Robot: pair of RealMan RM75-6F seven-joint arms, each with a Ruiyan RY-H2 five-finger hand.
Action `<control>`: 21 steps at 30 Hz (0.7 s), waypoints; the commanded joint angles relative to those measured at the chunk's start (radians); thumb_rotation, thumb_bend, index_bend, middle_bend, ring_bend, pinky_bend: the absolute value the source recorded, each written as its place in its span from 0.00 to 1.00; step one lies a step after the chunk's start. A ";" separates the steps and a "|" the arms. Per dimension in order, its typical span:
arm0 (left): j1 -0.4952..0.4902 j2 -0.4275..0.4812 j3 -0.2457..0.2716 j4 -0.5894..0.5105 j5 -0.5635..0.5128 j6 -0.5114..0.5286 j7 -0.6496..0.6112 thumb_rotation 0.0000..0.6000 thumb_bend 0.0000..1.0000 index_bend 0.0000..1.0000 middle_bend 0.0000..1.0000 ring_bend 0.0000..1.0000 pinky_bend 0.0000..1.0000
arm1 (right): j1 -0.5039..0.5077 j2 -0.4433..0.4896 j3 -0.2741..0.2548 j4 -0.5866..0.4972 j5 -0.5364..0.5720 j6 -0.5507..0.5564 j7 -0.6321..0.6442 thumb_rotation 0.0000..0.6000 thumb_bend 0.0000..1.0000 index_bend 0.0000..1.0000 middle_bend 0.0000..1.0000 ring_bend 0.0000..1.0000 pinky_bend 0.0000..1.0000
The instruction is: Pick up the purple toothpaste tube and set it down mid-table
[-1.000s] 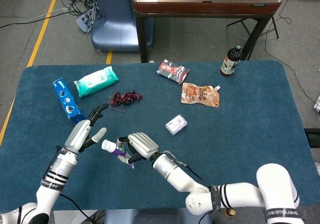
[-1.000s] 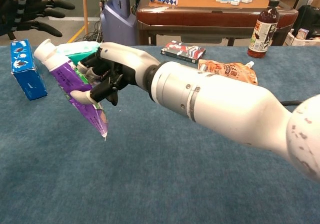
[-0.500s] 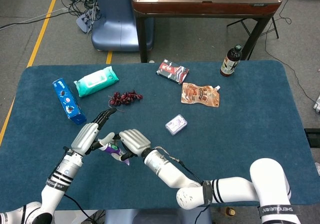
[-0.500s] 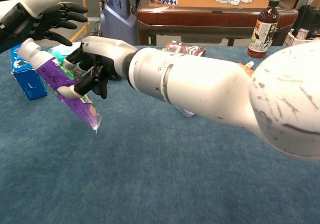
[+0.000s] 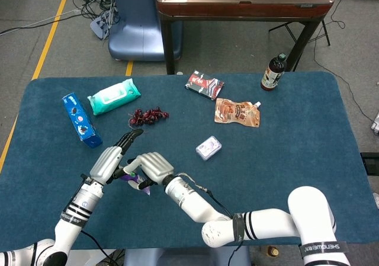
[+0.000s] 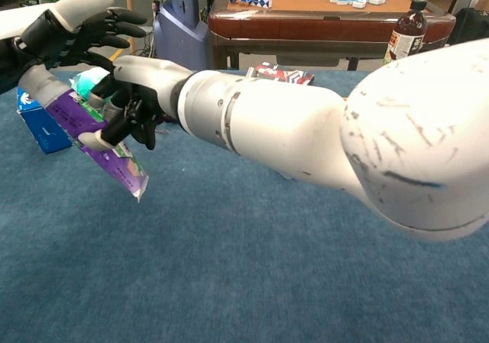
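The purple toothpaste tube [image 6: 95, 133] with a white cap hangs tilted above the blue table, cap end up and to the left. My right hand [image 6: 136, 92] grips it around the middle, fingers curled over it. In the head view the tube [image 5: 134, 178] shows only as a sliver between the two hands at the front left. My left hand [image 6: 75, 24] is right at the cap end, fingers spread over it and holding nothing; whether it touches the cap I cannot tell. From the head view, the left hand [image 5: 113, 160] lies close beside the right hand [image 5: 151, 166].
A blue box [image 5: 80, 119], a green wipes pack [image 5: 113, 96] and dark grapes [image 5: 148, 116] lie behind the hands. Mid-table holds a small purple case [image 5: 208, 147], with an orange pouch [image 5: 237, 112] behind it to the right and a red-black packet [image 5: 204, 85] at the back edge. A bottle [image 5: 273, 71] stands far right.
My right hand has carried the tube to the left, toward the left hand. The left hand has come to the right over the cap end, so the two hands now sit side by side.
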 commanded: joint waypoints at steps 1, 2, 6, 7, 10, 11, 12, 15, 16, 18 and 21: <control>-0.002 -0.003 0.000 0.004 -0.008 -0.005 -0.002 0.00 0.13 0.00 0.03 0.02 0.13 | 0.003 -0.005 0.002 0.007 -0.002 0.005 0.001 1.00 0.90 0.91 0.79 0.74 0.61; -0.003 -0.003 0.001 0.004 -0.010 -0.007 -0.002 0.00 0.13 0.00 0.03 0.02 0.13 | 0.004 -0.005 0.002 0.008 -0.002 0.005 0.000 1.00 0.91 0.92 0.80 0.74 0.61; -0.005 -0.002 0.002 0.005 -0.013 -0.011 -0.004 0.00 0.13 0.00 0.02 0.01 0.13 | 0.011 -0.002 0.001 0.011 0.003 0.003 -0.012 1.00 0.92 0.92 0.80 0.75 0.61; -0.005 -0.002 0.002 0.005 -0.013 -0.011 -0.004 0.00 0.13 0.00 0.02 0.01 0.13 | 0.013 -0.002 0.001 0.011 0.006 0.002 -0.014 1.00 0.93 0.92 0.80 0.75 0.61; -0.007 0.000 0.011 0.003 -0.020 -0.025 0.000 0.00 0.13 0.00 0.02 0.01 0.13 | 0.021 0.000 0.001 0.011 0.012 0.002 -0.025 1.00 0.95 0.93 0.81 0.76 0.61; -0.008 0.001 0.011 0.002 -0.022 -0.027 0.000 0.00 0.13 0.00 0.02 0.01 0.13 | 0.022 0.000 0.001 0.010 0.014 0.001 -0.026 1.00 0.96 0.93 0.81 0.76 0.61; -0.008 0.002 0.012 0.000 -0.023 -0.029 0.001 0.00 0.13 0.00 0.02 0.01 0.13 | 0.025 0.000 0.002 0.010 0.015 0.003 -0.030 1.00 0.96 0.94 0.81 0.76 0.61; -0.009 0.003 0.014 -0.002 -0.026 -0.032 0.004 0.00 0.13 0.00 0.02 0.01 0.13 | 0.030 -0.001 0.001 0.011 0.018 0.011 -0.041 1.00 0.96 0.94 0.82 0.77 0.61; -0.009 0.003 0.015 -0.002 -0.027 -0.032 0.005 0.00 0.13 0.00 0.02 0.01 0.13 | 0.031 -0.001 0.001 0.010 0.020 0.012 -0.042 1.00 0.96 0.94 0.82 0.77 0.61; -0.009 0.003 0.015 -0.003 -0.030 -0.034 0.003 0.00 0.13 0.00 0.02 0.01 0.13 | 0.032 -0.003 0.003 0.010 0.022 0.014 -0.042 1.00 0.96 0.94 0.82 0.77 0.61; -0.009 0.005 0.016 -0.002 -0.034 -0.036 0.003 0.00 0.13 0.00 0.02 0.01 0.13 | 0.034 -0.005 0.002 0.011 0.024 0.017 -0.043 1.00 0.96 0.94 0.82 0.77 0.61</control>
